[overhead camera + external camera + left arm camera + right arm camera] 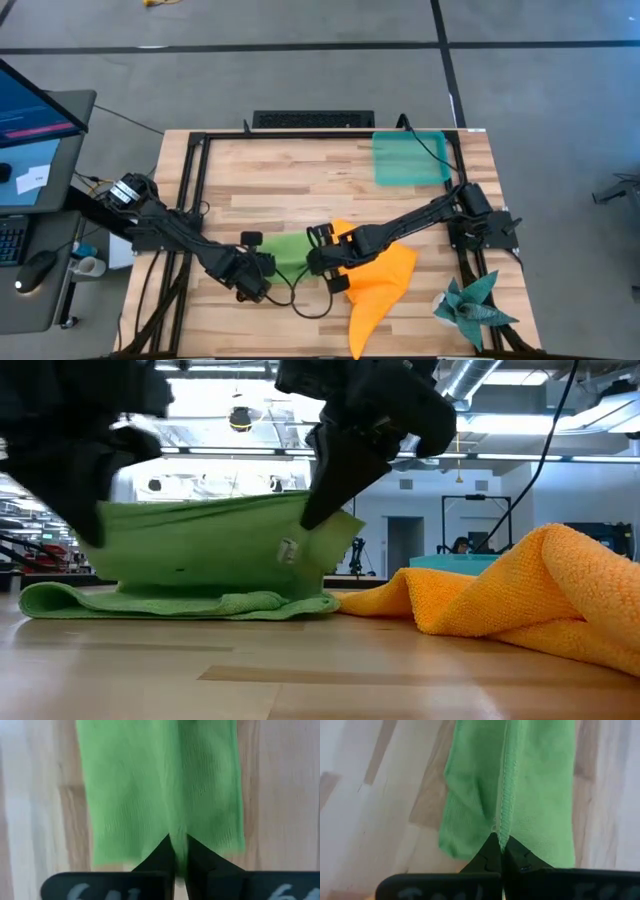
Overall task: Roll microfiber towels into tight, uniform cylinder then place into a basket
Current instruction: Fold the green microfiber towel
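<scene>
The lime green towel (287, 250) sits at the table's middle near the front, held up between my two grippers. Its lower part (180, 602) lies folded on the wood. My left gripper (266, 270) is shut on its left end and my right gripper (313, 262) on its right end. The orange towel (378, 285) lies crumpled on the table just right of them, touched by neither. The basket (410, 158) stands at the far right. My left gripper pinches the green towel's left end (172, 827) between its two fingers, coming steeply from above. That end is lifted; the cloth runs across to the other gripper with its top edge (200, 505) nearly straight, and its lower part lies on the table. My right gripper pinches the green towel's hemmed edge (504, 822) at the right end between its two fingers, slanting down from above. The held end is raised off the wood, and the cloth below it drops to the folded part on the table.
A dark teal spiky plant stands at the near right corner. The grippers' black cables loop in the air above the wood. Bare wood spans the table's far half, left of the basket. A black frame (190, 190) borders the tabletop.
</scene>
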